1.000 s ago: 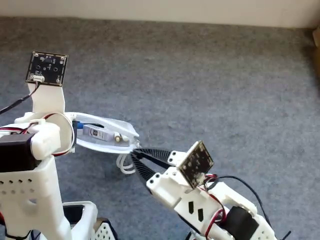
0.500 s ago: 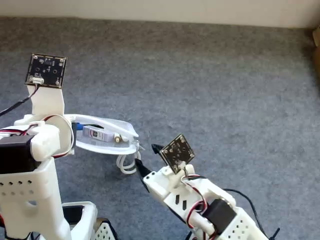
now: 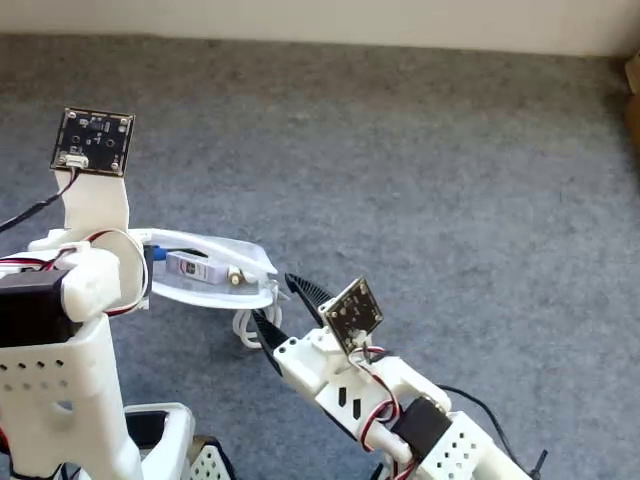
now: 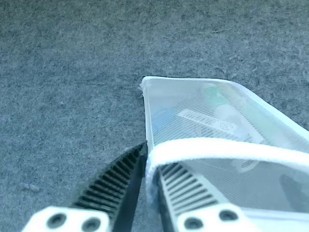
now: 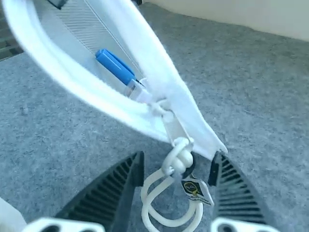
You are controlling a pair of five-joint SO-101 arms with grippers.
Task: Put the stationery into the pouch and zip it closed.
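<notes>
Our left hand (image 4: 146, 157) clenches the pouch (image 3: 215, 270) rim; pouch unzipped at near left, pen (image 5: 116, 67) inside. Our right hand (image 5: 176, 169), released, straddles the zip cord (image 5: 171, 205). Surface (image 3: 450, 180) runs wide rightward.

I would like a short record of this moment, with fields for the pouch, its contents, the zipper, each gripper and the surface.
pouch: white mesh, mouth open
contents: a blue pen and other pieces that are hard to tell apart
zipper: not closed; the white pull cord hangs from the slider at one end
left gripper: shut on the pouch rim
right gripper: open, one finger on each side of the pull cord, not gripping it
surface: grey carpet
</notes>
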